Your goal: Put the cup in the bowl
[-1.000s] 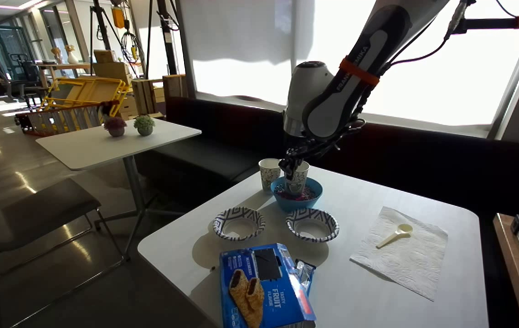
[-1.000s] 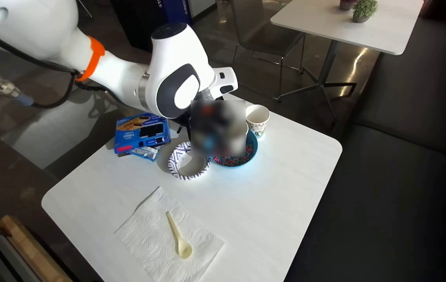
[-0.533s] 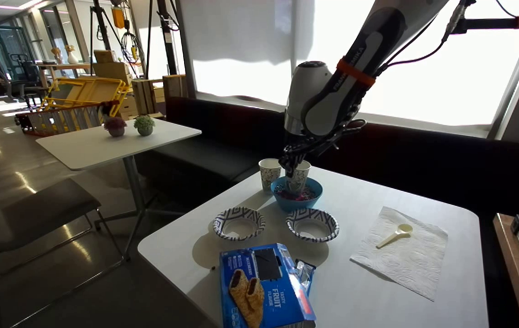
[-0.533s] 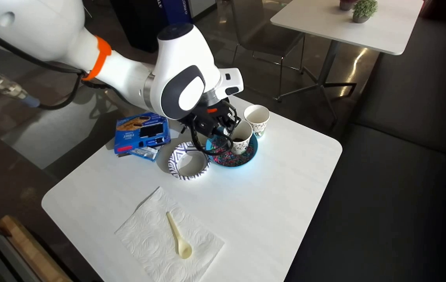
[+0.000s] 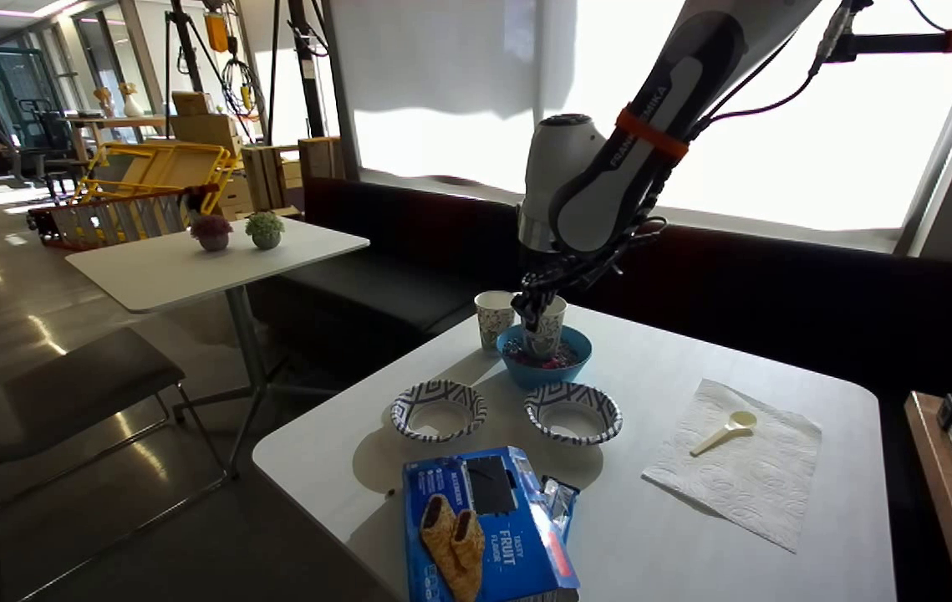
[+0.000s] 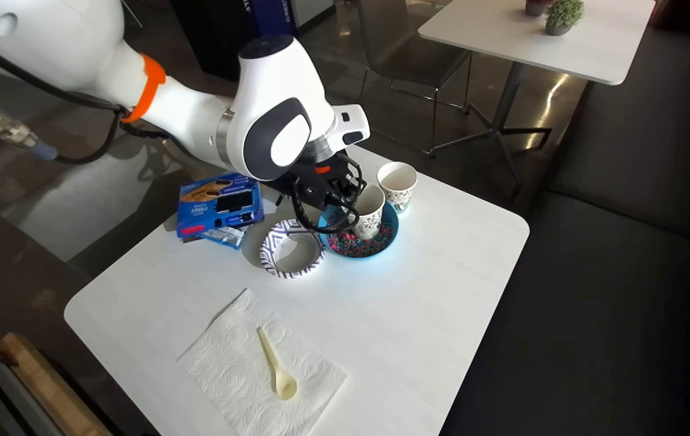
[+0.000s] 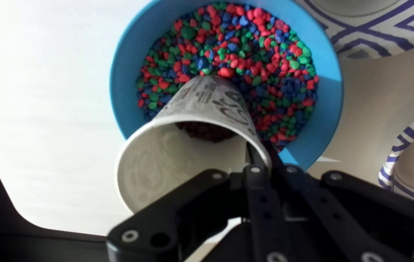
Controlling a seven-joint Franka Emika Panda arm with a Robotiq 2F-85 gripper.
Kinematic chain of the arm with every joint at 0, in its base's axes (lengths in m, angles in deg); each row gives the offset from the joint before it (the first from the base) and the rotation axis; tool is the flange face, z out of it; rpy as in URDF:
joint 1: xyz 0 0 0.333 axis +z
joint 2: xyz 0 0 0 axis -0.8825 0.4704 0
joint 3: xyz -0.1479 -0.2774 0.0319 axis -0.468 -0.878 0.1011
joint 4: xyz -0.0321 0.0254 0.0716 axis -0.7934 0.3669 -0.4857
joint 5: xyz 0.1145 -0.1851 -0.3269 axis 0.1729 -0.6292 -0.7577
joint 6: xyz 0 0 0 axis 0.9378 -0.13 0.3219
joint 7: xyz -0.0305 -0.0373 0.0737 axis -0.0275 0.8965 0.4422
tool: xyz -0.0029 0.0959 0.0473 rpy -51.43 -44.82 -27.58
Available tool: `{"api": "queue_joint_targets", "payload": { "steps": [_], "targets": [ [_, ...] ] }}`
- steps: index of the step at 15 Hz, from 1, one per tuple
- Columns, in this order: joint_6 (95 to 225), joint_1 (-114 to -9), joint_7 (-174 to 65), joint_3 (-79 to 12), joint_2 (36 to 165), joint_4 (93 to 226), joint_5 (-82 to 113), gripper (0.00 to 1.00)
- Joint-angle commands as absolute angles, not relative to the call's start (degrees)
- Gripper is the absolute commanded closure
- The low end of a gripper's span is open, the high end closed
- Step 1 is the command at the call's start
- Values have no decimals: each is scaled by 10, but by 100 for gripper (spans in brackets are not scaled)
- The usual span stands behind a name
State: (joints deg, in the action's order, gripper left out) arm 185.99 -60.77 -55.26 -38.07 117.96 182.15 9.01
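Note:
The cup, a tapered white paper cup with a printed pattern, shows in both exterior views (image 5: 546,339) (image 6: 370,221) and in the wrist view (image 7: 177,156). Some dark reddish bits lie at its bottom. It is inside the blue bowl (image 5: 542,379), roughly upright with a slight lean. The bowl also shows in an exterior view (image 6: 361,257) and the wrist view (image 7: 128,69). Red, green and blue pebbles fill it. I cannot tell whether the cup's base rests on the pebbles. My gripper (image 7: 261,154) is shut on the cup's wall, one finger inside, one outside.
A similar patterned cup (image 5: 493,322) stands just beside the blue bowl. Two shallow patterned bowls (image 5: 407,411) (image 5: 605,408) stand nearby. A blue snack box (image 5: 484,527), and a paper towel (image 5: 764,493) with a pale spoon (image 5: 722,435), also lie on the table.
The gripper and cup shifted a little to one side by half a second ago and have moved back now. The cup stays held within the bowl throughout.

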Motion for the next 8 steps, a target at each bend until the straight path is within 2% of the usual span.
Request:
{"api": "queue_joint_targets", "payload": {
  "steps": [1,8],
  "targets": [
    [1844,-622,-577,-350,1175,1833,109,99],
    [1886,-634,-562,-341,1191,1821,128,99]
  ]
}}
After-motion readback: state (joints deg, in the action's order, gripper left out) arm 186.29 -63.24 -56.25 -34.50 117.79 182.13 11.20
